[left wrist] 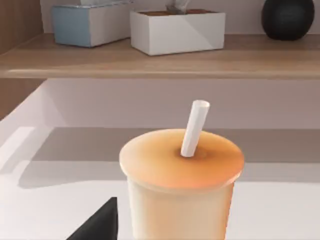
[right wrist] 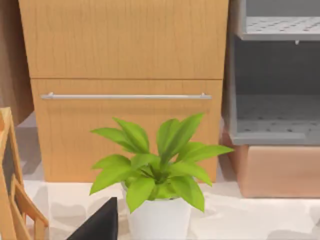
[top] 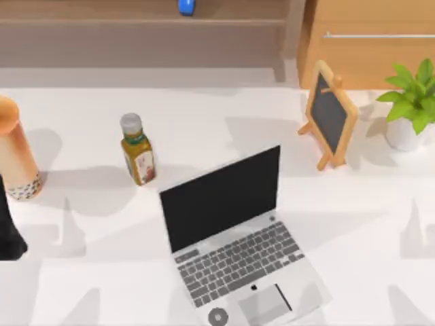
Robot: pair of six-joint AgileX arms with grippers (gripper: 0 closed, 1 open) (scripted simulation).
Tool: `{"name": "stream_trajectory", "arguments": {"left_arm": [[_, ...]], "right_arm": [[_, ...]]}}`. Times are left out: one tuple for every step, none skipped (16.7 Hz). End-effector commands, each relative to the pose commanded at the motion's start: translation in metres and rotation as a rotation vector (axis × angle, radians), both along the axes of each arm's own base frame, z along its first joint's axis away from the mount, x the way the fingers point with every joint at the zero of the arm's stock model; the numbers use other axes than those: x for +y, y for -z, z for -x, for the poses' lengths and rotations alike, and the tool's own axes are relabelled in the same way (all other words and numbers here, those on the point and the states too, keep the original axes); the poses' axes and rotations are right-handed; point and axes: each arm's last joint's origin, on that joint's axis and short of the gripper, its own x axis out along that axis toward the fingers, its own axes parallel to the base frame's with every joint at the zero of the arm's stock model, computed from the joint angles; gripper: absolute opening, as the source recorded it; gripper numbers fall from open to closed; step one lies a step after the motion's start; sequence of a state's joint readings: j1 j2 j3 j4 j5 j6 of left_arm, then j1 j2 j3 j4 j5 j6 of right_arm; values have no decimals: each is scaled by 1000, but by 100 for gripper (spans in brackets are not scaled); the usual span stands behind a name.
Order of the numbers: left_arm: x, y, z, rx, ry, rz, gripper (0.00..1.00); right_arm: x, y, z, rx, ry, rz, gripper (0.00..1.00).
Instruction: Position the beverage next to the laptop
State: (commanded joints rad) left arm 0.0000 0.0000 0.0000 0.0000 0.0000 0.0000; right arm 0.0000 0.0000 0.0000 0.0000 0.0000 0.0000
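The beverage [top: 15, 155] is a tall orange-to-peach cup with dark pearls at its base, standing upright at the table's far left edge. The left wrist view looks at its lid and white straw [left wrist: 194, 129] from close by. My left gripper [top: 9, 227] is a dark shape just in front of the cup at the left edge, apart from it. The silver laptop [top: 234, 238] sits open in the middle of the table, its black screen facing front right. A black part of my right gripper [right wrist: 100, 224] shows in the right wrist view, facing the plant.
A yellow-green bottle with a grey cap [top: 138, 149] stands between cup and laptop. A wood-framed chalkboard easel [top: 330, 115] and a potted plant [top: 411, 102] stand at the back right. A shelf [left wrist: 160, 57] with boxes runs behind the table.
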Motion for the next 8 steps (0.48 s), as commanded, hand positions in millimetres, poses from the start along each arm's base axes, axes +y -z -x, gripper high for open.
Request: {"name": "stream_trajectory", "arguments": {"left_arm": [[0,0,0,0,0,0,100],[0,0,0,0,0,0,100],[0,0,-1,1,0,-1,100],[1,0,-2,2,0,-2,100],[1,0,-4,4,1,-3,100],[2,0,-7,8,2,-5,100],[3,1,-10,15,3,-7,100],[4,1,-14,25,4,-8,100]], "right_arm": [[0,0,0,0,0,0,100],[0,0,0,0,0,0,100],[0,0,0,0,0,0,100],[0,0,0,0,0,0,100],[0,0,0,0,0,0,100],[0,0,0,0,0,0,100],[0,0,0,0,0,0,100],[0,0,0,0,0,0,100]]}}
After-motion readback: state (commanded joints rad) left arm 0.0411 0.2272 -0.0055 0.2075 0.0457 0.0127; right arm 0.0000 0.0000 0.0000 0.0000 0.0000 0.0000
